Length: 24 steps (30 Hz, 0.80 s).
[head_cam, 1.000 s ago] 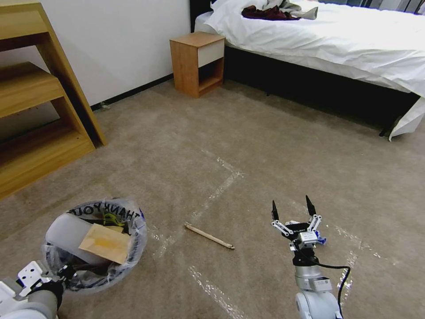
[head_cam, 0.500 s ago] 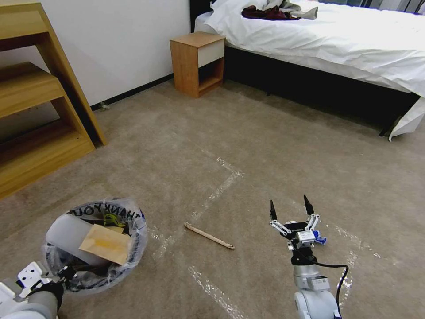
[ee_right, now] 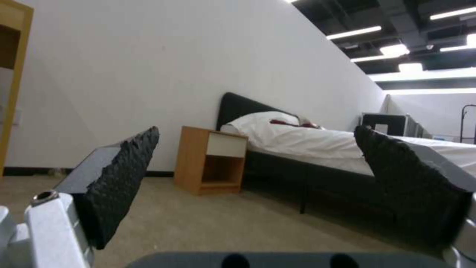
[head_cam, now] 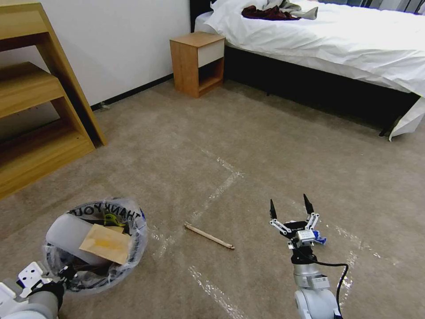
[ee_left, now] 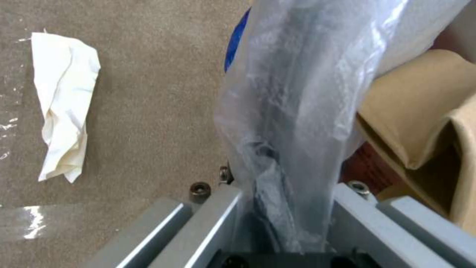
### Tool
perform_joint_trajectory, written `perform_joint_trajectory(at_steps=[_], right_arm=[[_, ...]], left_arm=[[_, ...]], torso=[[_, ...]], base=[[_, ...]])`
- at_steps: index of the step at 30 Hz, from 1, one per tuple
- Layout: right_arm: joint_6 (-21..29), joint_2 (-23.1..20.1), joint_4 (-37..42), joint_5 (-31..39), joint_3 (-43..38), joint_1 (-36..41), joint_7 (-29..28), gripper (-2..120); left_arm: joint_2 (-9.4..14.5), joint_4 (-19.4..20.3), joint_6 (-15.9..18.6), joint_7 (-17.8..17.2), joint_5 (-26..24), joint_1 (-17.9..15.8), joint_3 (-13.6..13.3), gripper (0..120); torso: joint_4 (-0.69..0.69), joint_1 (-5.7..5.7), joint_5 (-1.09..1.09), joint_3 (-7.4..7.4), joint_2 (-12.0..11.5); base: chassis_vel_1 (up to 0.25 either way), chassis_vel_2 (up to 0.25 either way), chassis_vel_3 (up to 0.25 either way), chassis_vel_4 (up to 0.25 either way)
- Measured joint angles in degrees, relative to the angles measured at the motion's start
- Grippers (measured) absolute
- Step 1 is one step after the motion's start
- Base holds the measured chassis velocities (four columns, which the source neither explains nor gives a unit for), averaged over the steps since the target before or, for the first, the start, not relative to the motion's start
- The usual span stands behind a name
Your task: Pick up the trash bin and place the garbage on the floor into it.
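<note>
Meanwhile, the left gripper (ee_left: pixel 285 223) is clamping the trash bin (head_cam: pixel 95 241) by its bagged rim, while the right gripper (head_cam: pixel 289 206) is hovering spread wide — the wooden stick (head_cam: pixel 209 235) is lying between bin and gripper.

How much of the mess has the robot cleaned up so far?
Partly done. The round bag-lined trash bin already holds a brown cardboard scrap, and the left tool grips its rim. The right tool hovers open and empty. A thin wooden stick and crumpled white paper remain on the carpet.
</note>
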<state>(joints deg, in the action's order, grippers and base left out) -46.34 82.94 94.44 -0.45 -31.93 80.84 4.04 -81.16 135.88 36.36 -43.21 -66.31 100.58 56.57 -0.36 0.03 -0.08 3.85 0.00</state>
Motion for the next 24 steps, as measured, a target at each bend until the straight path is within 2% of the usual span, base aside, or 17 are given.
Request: perform_joint_trajectory(at_steps=[17, 21, 24], right_arm=[[0.00, 0.09, -0.92, 0.08, 0.81, -0.62, 0.29, 100], [0.00, -0.76, -1.04, 0.39, 1.33, -1.06, -0.12, 100], [0.00, -3.33, -1.66, 0.32, 2.21, -2.99, 0.32, 100]], left_arm=[[0.17, -0.08, -0.13, 0.08, -0.12, -0.09, -0.04, 0], [0.20, -0.08, -0.15, 0.10, -0.21, -0.11, -0.04, 0], [0.37, 0.12, -0.15, 0.10, -0.27, 0.00, -0.01, 0]], torso=[[0.00, 0.00, 0.00, 0.00, 0.00], [0.00, 0.00, 0.00, 0.01, 0.00], [-0.01, 0.00, 0.01, 0.01, -0.01]], base=[[-0.013, 0.014, 0.011, -0.020], [-0.021, 0.035, 0.026, -0.031], [0.000, 0.000, 0.000, 0.000]])
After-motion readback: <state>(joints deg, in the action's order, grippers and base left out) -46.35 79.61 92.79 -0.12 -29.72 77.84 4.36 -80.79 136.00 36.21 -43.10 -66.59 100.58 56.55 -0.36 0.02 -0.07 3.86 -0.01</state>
